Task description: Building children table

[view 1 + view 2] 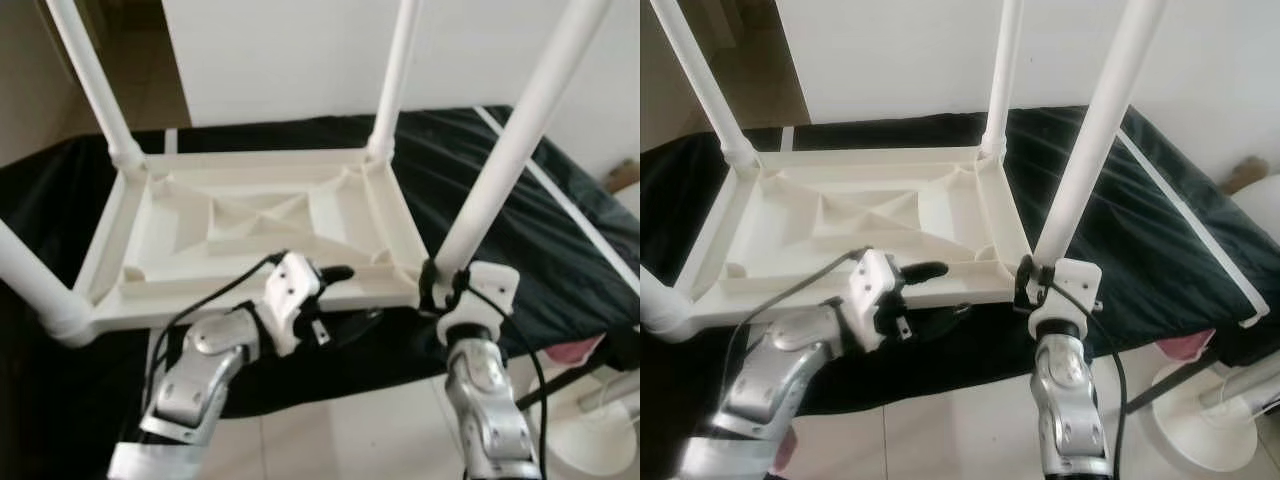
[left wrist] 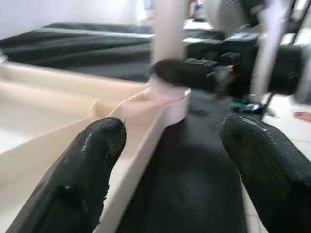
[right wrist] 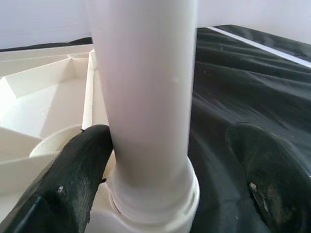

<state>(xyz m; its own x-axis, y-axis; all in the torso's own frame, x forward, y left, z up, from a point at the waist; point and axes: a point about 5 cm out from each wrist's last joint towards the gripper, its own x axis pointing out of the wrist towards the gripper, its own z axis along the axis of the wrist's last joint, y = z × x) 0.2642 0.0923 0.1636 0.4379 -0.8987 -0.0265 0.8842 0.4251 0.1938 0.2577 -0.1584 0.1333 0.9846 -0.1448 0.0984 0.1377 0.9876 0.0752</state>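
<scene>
A: Table [image 1: 255, 235] upside down on the black-covered bench [image 1: 560, 230], four white legs pointing up, one at each corner. Looks like the last stage of the build.

B: Right gripper [image 1: 446, 287] is at the near right corner, down at the foot of that leg [image 1: 500, 170], just where it enters the socket. One finger [image 3: 77, 179] touches the leg, the other stands off to the side, so it is spread around the leg, not clamped on it.

A: And the left gripper [image 1: 335, 290]?

B: At the near edge of the table, between the two near corners. Its fingers [image 2: 82, 170] are apart, one over the rim and one over the black cloth, holding nothing.

A: So which step is this?

B: My guess: seating that near right leg. All four look in place, but I can't tell whether this one is fully home.

A: Next?

B: Probably close on the leg and press or twist it down, while the left steadies the rim so the table doesn't slide off the bench's near edge.
</scene>
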